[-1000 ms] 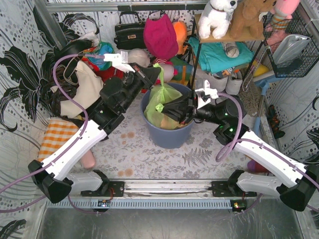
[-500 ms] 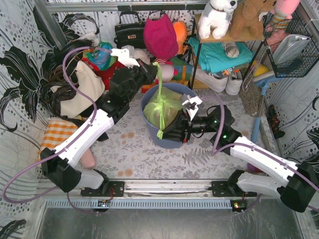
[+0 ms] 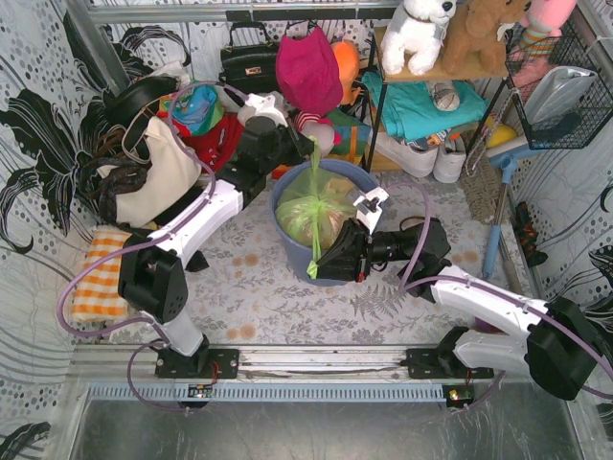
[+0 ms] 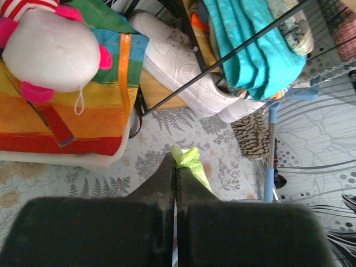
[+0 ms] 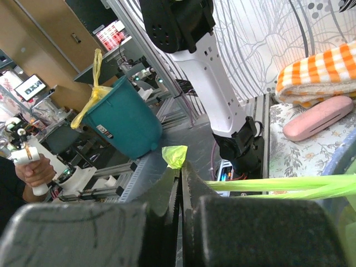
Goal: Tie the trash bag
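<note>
the table [image 3: 251, 299] is covered with a pale cloth printed with fern leaves, and the walls around it carry a black-and-white flower pattern. the trash bag [image 3: 321, 216] sits inside the round blue-grey bin [image 3: 290, 254] at the middle of the table, with brown paper showing through its green plastic.

its top is drawn out into two thin strips. the left gripper [image 3: 306, 149] is at the far rim of the bin, jaws pressed together on one strip, and a green tip pokes out past its fingers [image 4: 167, 183] in the left wrist view. the right gripper [image 3: 320, 265] is held high above the bin's near rim, jaws clamped on the other strip, which runs taut back toward the bag.

behind the bin lie a black handbag [image 3: 251, 65], a magenta bag [image 3: 308, 69], white shoes [image 3: 412, 158] and a rack with teal cloth [image 3: 421, 107]. a white plush dog [image 3: 419, 29] sits on top of the rack. an orange checked towel [image 3: 96, 283] lies at the left edge.
</note>
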`<state>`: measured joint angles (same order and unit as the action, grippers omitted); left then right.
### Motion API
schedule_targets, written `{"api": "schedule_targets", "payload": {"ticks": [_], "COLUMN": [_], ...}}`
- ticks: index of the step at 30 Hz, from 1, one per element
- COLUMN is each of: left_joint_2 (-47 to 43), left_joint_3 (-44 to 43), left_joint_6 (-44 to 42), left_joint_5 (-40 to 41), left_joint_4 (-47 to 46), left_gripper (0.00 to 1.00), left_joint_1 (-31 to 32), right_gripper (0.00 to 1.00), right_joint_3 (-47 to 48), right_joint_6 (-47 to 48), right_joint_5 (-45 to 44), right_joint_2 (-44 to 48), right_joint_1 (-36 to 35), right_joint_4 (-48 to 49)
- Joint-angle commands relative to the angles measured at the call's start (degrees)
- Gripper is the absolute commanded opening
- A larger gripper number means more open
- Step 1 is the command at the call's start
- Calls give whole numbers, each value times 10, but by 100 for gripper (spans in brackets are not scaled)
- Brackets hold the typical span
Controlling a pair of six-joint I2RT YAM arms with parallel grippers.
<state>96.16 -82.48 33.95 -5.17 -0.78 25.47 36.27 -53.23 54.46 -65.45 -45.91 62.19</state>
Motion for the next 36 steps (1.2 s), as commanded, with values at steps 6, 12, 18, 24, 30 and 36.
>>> {"api": "schedule_targets", "payload": {"ticks": [6,12,18,24,30,36], "left_joint_2": [-26,-35,-7,6,0,3], "left_joint_3": [-86,-171,-173,-97,-32,-12], "left_joint_6": [0,-14,-28,-24,-18,-6], "left_joint_5": [47,51,66,82,90,79], "left_joint_4": [-90,-68,-47,-60,-61,-60], "left_gripper": [0,0,0,0,0,0], "left_joint_1": [-40,-40,-40,-47,-65,-87], "right_gripper": [0,0,0,0,0,0], "right_joint_3": [67,125,49,-46,-66,-23], "right_joint_6": [-67,-100,-174,-205,-208,-212], "right_joint_5": [126,129,110,77,71,93], "right_joint_2": [19,19,12,5,2,-5], "right_joint_1": [-29,-29,-30,-37,-61,-79], "right_joint_4": [85,113,219,288,299,286]}}
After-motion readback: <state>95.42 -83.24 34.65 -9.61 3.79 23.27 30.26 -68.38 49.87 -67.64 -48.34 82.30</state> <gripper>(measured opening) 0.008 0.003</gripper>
